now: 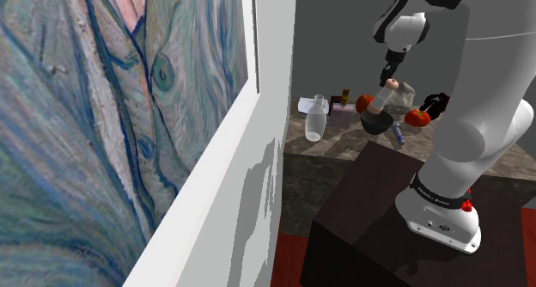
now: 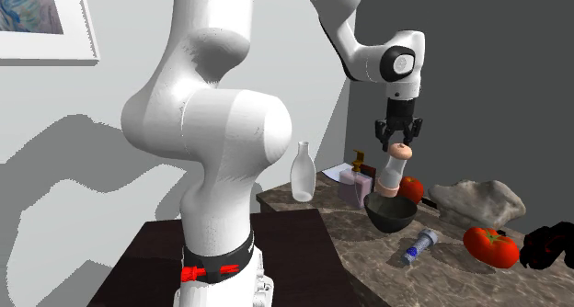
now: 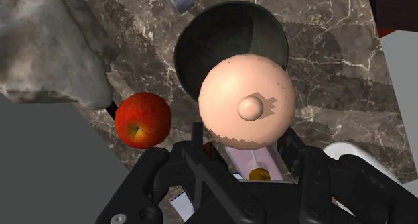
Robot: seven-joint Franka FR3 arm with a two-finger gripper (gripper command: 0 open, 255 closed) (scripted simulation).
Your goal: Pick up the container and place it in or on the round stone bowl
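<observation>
One container (image 2: 393, 175) leans in the bowl (image 2: 390, 219) just beneath the gripper (image 2: 398, 138).

Room rundown from our side. In the shoulder view, the whole left half is a big painting (image 1: 103, 131) in swirly blue-grey strokes. It sits in a fat white frame (image 1: 225, 199) that cuts diagonally down the picture. Right of that, in the upper middle, we've got a dark grey wall (image 1: 344, 36). Below it is a brown marble countertop (image 1: 339, 148) with pale veins. A strip of reddish floor (image 1: 290, 258) peeks out at the bottom middle. In the second exterior view the painting sits in the upper left corner on a light grey wall (image 2: 92, 167) with soft shadows across it. The darker wall fills the upper right.
</observation>
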